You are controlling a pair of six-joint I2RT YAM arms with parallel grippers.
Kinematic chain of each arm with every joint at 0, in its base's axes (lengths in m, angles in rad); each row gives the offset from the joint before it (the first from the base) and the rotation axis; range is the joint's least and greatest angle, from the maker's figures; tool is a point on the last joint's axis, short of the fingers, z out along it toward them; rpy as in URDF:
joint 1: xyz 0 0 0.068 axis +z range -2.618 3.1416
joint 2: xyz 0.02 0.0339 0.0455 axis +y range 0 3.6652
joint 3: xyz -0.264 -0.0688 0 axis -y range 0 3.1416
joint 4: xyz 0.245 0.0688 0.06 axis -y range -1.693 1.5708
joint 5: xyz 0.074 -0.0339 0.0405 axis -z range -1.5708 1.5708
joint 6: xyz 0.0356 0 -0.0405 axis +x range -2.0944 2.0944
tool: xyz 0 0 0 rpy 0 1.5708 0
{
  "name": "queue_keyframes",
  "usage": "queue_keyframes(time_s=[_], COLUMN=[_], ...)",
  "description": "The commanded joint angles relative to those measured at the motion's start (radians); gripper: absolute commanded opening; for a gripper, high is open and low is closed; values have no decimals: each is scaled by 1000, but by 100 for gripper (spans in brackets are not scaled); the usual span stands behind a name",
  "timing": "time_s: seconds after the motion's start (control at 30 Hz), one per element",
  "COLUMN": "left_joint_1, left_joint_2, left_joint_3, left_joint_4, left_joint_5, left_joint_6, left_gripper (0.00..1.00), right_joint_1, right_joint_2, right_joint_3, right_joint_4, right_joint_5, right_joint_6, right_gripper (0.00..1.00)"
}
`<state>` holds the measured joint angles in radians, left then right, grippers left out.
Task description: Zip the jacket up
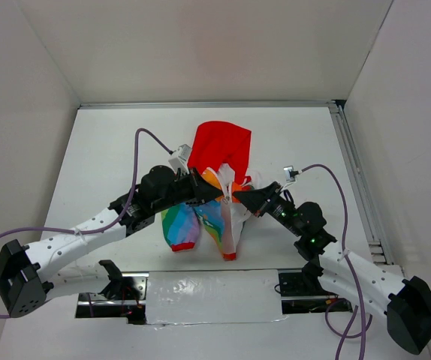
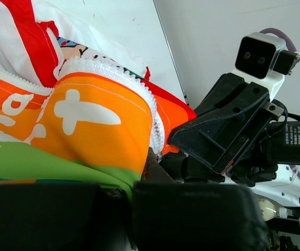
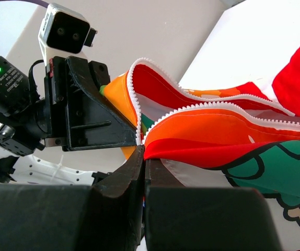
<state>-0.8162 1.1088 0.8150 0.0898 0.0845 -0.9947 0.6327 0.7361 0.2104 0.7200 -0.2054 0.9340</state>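
Note:
The jacket (image 1: 219, 146) lies mid-table, its red hood at the far end and its rainbow fronts (image 1: 182, 225) toward me. Both grippers meet over its front opening. My left gripper (image 1: 214, 193) is shut on the orange and green front panel (image 2: 87, 120), right beside the white zipper teeth (image 2: 139, 89). My right gripper (image 1: 238, 196) is shut on the edge of the other orange-red panel (image 3: 233, 136), where its teeth (image 3: 192, 97) begin. The two rows of teeth stand apart and bow upward. The slider is hidden.
White walls close in the table on three sides. A metal rail (image 1: 358, 180) runs along the right edge. A silver taped patch (image 1: 208, 296) lies at the near edge between the arm bases. Purple cables (image 1: 137, 161) arc over both arms.

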Motion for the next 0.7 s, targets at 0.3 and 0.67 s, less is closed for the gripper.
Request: queue_keyframes(time_s=[0.3,0.67], left_joint_1=[-11,-12], left_joint_2=[0,19], left_joint_3=[-10,-16], left_joint_4=[93,116], left_joint_5=[79,167], left_joint_6=[56,42], left_gripper=[0,0], right_joint_1=[-1,-2], right_joint_2=[5,85], right_joint_3=[50,49], right_joint_4=[56,154], right_joint_5=[9,-25], right_joint_6=[5,40], right_gripper=[0,0])
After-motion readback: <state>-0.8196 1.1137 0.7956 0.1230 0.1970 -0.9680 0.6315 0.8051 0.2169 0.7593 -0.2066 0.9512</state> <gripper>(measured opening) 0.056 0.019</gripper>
